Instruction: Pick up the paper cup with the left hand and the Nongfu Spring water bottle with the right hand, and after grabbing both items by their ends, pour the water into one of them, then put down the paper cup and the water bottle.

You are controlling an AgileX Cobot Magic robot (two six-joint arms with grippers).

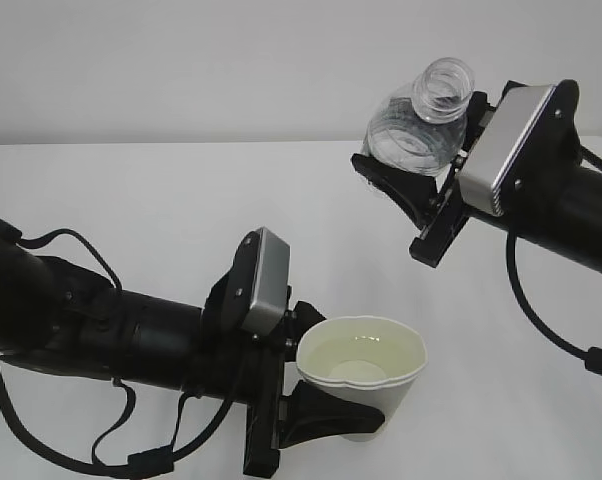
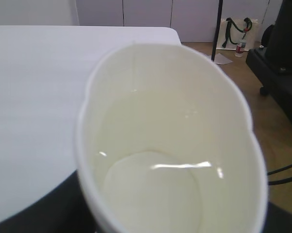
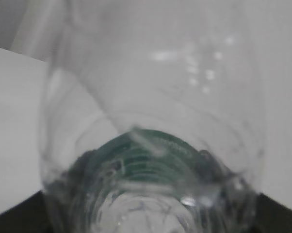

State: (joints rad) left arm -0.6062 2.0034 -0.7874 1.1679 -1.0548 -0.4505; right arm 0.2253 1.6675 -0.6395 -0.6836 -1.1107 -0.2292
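Fingers of the left hand [image 1: 316, 405] pinch the paper cup [image 1: 366, 372] low on its wall, rim squeezed slightly out of round; cup held upright above the white table [image 1: 161, 200] at lower centre. Water [image 2: 155, 165] sits in the cup, clear, with glints on its surface. Right hand [image 1: 406, 185] clamps the Nongfu Spring water bottle [image 1: 421, 125] around its body, raised at upper right, well apart from the cup, open mouth tilted up towards the camera. Right wrist view: green label band seen through clear plastic, blurred
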